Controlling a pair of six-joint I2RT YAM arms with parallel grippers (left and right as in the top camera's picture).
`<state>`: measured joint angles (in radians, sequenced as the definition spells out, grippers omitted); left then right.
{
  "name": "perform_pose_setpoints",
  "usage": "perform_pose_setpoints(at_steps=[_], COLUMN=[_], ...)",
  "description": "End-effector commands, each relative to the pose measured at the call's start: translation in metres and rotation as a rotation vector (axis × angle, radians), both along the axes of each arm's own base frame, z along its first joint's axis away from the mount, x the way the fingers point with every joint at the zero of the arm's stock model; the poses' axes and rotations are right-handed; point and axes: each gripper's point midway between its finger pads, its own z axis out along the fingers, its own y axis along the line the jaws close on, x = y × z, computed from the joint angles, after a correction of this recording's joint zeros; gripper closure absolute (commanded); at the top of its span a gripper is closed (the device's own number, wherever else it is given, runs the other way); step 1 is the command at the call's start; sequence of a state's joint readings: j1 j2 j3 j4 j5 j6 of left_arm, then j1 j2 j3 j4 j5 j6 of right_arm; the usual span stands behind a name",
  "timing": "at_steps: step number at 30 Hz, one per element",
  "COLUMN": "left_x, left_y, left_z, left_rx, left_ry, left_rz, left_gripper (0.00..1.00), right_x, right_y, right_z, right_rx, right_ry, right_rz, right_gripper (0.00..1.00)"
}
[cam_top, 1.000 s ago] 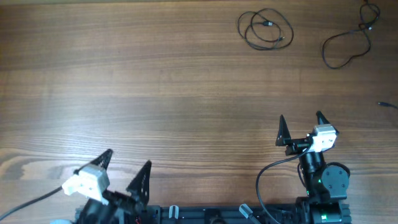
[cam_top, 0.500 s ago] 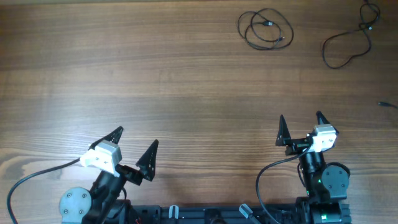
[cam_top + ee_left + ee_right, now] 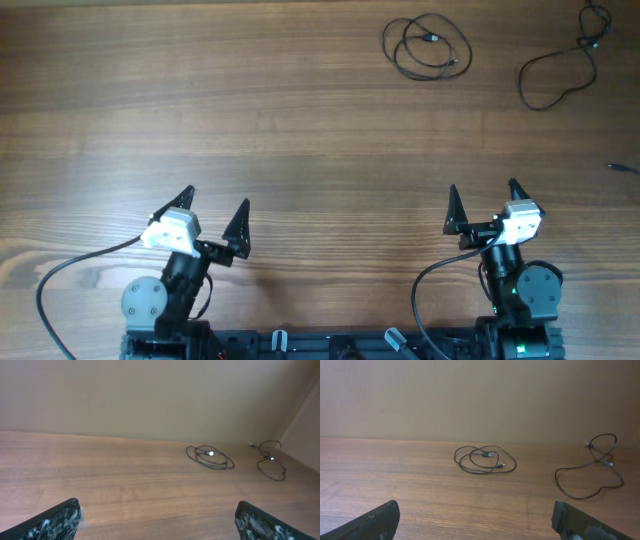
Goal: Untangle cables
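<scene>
Separately, coiled cable (image 3: pixel 430 38) at one o'clock, looped cable (image 3: pixel 590 42) at two; left hand (image 3: pixel 215 197) and right hand (image 3: pixel 482 186) spread wide.

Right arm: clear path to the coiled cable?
Probably yes: right end effector open, facing the coiled cable, only bare table between them. Reach itself I can't judge.

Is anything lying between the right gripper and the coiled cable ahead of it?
Nothing visible. Only bare table lies between the open right gripper and the coiled cable; the second cable sits apart, off to the right.
</scene>
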<state>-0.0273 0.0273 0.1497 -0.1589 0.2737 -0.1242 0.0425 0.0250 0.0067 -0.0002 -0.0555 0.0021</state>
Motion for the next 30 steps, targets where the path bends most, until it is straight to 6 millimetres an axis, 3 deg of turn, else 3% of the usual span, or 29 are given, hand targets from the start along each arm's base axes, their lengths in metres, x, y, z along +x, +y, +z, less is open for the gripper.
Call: perform_pose_setpoints(at_steps=[1,5,10,15,30], left_x=[0.007,0.013,0.015,0.015,0.015], left_y=[0.007,0.017,0.034,0.028,0.030], left_z=[-0.023,-0.040,-0.044,-0.044,-0.042], left_rx=[0.012,0.015,0.023,0.094,0.071], left_ry=[0.012,0.017,0.032,0.015,0.015], left_rz=[0.030,0.092,0.198,0.158,0.168], left_gripper=[0.00,0.00,0.00,0.00,0.00], right_x=[0.000,0.000,0.000,0.000,0.000], right_y=[0.000,0.000,0.000,0.000,0.000], right_z=[0.001,0.001,0.001,0.001,0.001], right_rx=[-0.001,-0.001,-0.001,-0.001,0.000], right_ry=[-0.008,-0.008,-0.008,-0.008,-0.008], right_rz=[0.001,0.001,0.001,0.001,0.001], right_gripper=[0.00,0.00,0.00,0.00,0.00])
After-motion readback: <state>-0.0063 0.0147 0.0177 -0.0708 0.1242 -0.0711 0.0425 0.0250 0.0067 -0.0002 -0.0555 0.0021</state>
